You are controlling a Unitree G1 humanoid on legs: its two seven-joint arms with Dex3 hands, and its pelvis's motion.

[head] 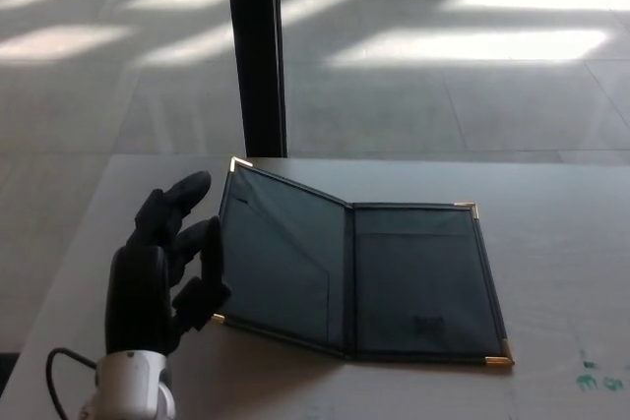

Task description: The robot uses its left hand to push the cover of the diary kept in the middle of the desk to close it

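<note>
Dark green leather diary with gold corner caps (364,277), one only, lying open mid pale grey counter (561,243), left cover raised, black left hand (162,268) beside that cover's outer edge, fingers spread, holding nothing, contact unclear.

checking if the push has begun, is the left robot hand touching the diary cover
Cannot tell. In the head view the left robot hand overlaps the raised left edge of the diary cover, hiding any contact or gap.
</note>
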